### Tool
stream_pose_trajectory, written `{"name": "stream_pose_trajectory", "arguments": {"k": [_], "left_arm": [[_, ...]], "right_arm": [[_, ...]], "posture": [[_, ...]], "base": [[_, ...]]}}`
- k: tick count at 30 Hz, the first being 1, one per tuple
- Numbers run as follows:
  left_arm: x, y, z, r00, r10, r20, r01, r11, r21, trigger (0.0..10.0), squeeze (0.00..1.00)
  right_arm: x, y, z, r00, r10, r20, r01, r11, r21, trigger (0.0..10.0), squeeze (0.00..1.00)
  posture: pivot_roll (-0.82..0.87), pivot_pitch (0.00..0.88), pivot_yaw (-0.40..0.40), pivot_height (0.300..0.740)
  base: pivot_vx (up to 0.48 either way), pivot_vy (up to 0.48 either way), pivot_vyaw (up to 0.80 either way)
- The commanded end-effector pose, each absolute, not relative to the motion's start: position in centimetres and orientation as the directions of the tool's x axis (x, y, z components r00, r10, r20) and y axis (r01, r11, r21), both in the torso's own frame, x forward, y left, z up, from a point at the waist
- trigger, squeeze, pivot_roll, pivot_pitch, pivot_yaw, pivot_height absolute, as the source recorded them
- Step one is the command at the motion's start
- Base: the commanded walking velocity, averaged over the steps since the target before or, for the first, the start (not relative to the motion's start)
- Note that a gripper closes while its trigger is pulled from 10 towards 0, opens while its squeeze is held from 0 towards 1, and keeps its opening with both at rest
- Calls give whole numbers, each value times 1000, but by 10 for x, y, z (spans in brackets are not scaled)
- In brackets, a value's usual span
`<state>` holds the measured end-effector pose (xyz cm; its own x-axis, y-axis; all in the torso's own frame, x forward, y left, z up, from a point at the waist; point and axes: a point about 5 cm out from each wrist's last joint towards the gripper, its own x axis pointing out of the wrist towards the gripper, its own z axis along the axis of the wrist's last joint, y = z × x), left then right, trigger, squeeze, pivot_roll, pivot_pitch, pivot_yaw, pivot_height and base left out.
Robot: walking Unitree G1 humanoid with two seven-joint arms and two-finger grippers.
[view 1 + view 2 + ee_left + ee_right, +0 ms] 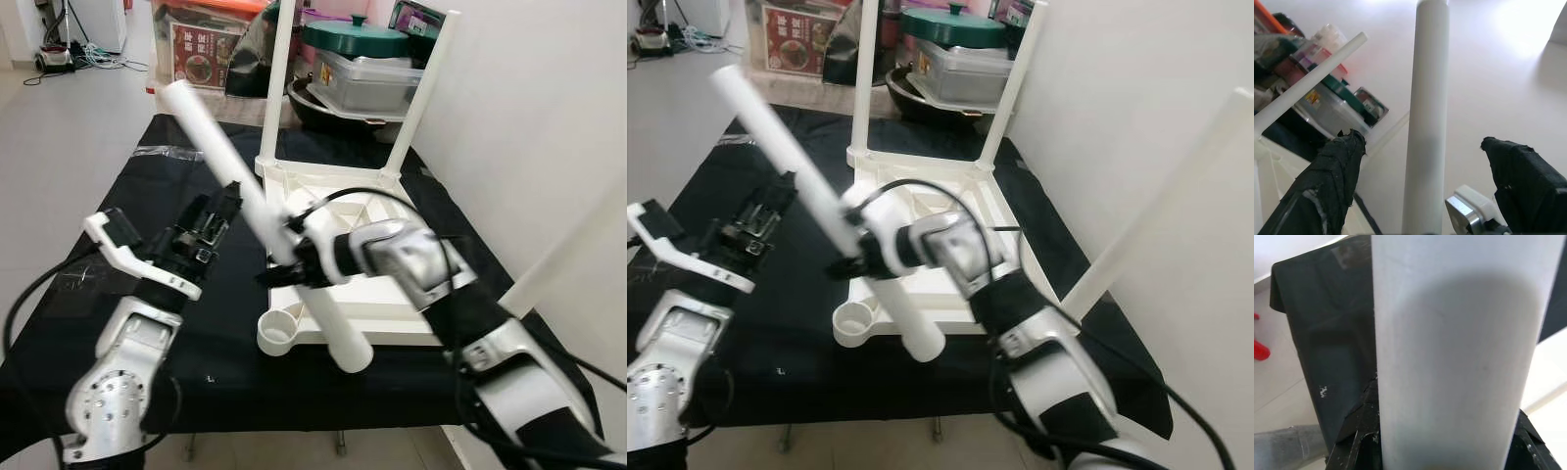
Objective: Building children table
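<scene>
Left eye view. We see a table draped in black cloth (pixel 196 323) standing on a pale tiled floor (pixel 69 117), with a white wall (pixel 529 117) on the robot's right. At the far end sit a dark wok (pixel 333 113), a lidded storage box (pixel 367 80) with a green pot lid (pixel 355 39) on top, and a printed carton (pixel 201 49). The white children's table top (pixel 338 259) lies upside down on the cloth, two fitted legs (pixel 279 83) rising from its far corners and an empty round socket (pixel 279 331) at its near left corner. The right gripper (pixel 284 257) is clamped around a loose white leg (pixel 255 211), held on a slant above the table top. The left gripper (pixel 223 211) sits just beside that leg, its fingers parted.

Right eye view. We find the same arrangement; a third fitted leg (pixel 1161 211) slants up at the near right, against the wall.

Left wrist view. The two black fingers (pixel 1327 188) stand wide apart, with the white leg (pixel 1427 117) running between them; we cannot tell whether either finger touches it.

Right wrist view. The leg (pixel 1454 347) passes close before the camera, the black fingers (pixel 1359 435) pressed against both of its sides, with the black cloth (pixel 1327 342) and floor behind.
</scene>
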<state>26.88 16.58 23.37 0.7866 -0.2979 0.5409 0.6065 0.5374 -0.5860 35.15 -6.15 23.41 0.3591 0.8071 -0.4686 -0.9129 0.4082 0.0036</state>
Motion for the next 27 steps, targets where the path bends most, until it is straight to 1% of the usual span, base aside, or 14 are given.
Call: {"name": "stream_pose_trajectory", "arguments": {"k": [1,3,5,6,7,8,9,11,14,17,20,22,23,27], "left_arm": [[265,165,236,770,-318,553,630,510,-585,10000,1000],[265,165,236,770,-318,553,630,510,-585,10000,1000],[252,169,248,695,-350,628,714,442,-543,10000,1000],[252,169,248,695,-350,628,714,442,-543,10000,1000],[246,172,251,674,-365,642,734,432,-525,10000,1000],[248,177,244,715,-341,611,692,469,-549,10000,0],[248,177,244,715,-341,611,692,469,-549,10000,0],[260,189,223,837,-250,487,531,588,-611,10000,0],[263,194,214,879,-209,429,455,634,-625,10000,0],[263,196,210,889,-202,411,437,644,-628,10000,0],[257,199,206,897,-198,394,422,642,-639,10000,0],[257,199,206,897,-198,394,422,642,-639,10000,0],[253,203,205,902,-198,384,414,649,-638,10000,0],[252,206,205,904,-194,382,409,655,-635,10000,0]], "right_arm": [[349,-66,234,353,818,-455,-913,406,22,0,0],[349,-66,234,353,818,-455,-913,406,22,0,0],[357,-87,241,413,802,-432,-883,469,27,0,0],[357,-87,241,413,802,-432,-883,469,27,0,0],[365,-102,252,483,783,-392,-845,535,27,0,0],[371,-110,263,540,769,-343,-813,582,26,0,0],[371,-110,263,540,769,-343,-813,582,26,0,0],[384,-125,291,662,724,-195,-724,685,87,0,0],[389,-130,303,714,692,-108,-676,721,152,0,0],[390,-133,308,736,674,-62,-655,733,184,0,0],[391,-137,317,773,629,85,-619,719,316,0,0],[391,-137,317,773,629,85,-619,719,316,0,0],[392,-138,314,786,604,132,-601,694,398,0,0],[393,-136,310,787,599,146,-594,674,438,0,0]], "posture": [[103,0,-174,740],[103,0,-174,740],[107,0,-182,740],[107,0,-182,740],[108,0,-183,740],[108,0,-182,740],[108,0,-182,740],[108,0,-182,740],[103,0,-183,740],[103,0,-183,740],[121,0,-186,740],[121,0,-186,740],[130,0,-186,740],[137,0,-184,740]], "base": [[0,0,0],[0,0,0],[0,0,0],[0,0,0],[0,0,0],[0,0,0],[0,0,0],[0,0,0],[0,0,0],[0,0,0],[0,0,0],[0,0,0],[0,0,0],[0,0,0]]}}
